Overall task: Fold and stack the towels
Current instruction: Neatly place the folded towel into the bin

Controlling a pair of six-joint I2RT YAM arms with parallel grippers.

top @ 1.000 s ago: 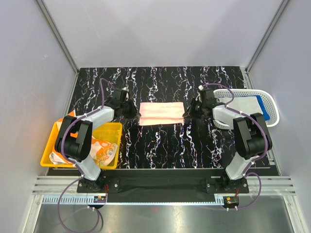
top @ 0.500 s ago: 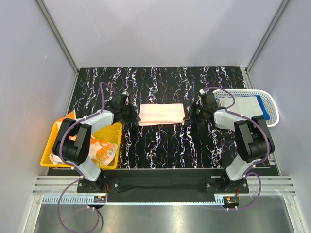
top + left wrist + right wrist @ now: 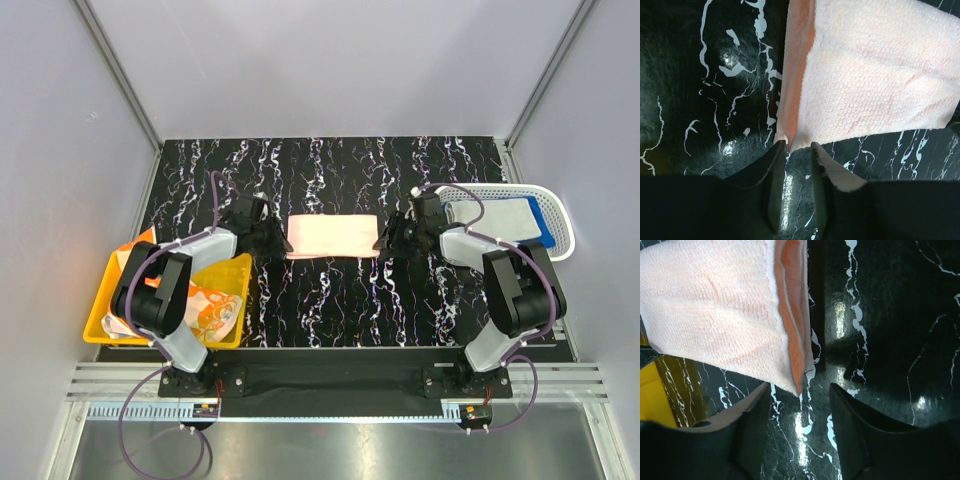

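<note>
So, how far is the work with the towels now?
Done, it seems: an off-white cloth towel and a royal blue towel lie flat in the white perforated plastic basket. In hand: the pale pink cloth towel lies folded on the black marbled table, with the left gripper and right gripper open at its ends; not yet stacked. Left: an orange-and-white patterned towel, crumpled in the yellow plastic bin.
</note>
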